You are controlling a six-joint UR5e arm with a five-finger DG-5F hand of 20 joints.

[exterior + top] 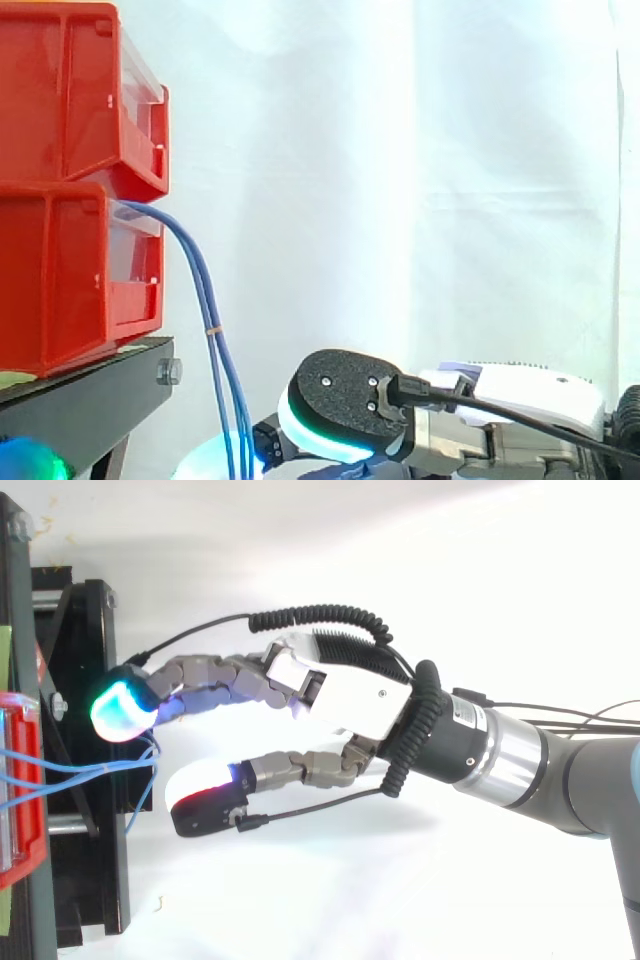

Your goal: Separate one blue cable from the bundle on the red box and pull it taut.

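Note:
Several blue cables (205, 300) come out of the lower red bin (60, 270) and hang down past the edge of the black stand (90, 385), tied together by a small band partway down. From above, the cables (90, 772) draw together from the bin's (22, 810) edge toward the hand. My hand (355, 695) reaches in from the right, low beside the stand. Its fingers are stretched out with a cyan-glowing fingertip (120, 710) near the stand, and the thumb (205, 800) is held apart. The cables pass through the gap between them, and nothing is pinched.
A second red bin (60, 90) is stacked on the lower one. The white curtain hangs behind. In the side view my hand (500, 400) sits below the level of the stand's top, right of the hanging cables.

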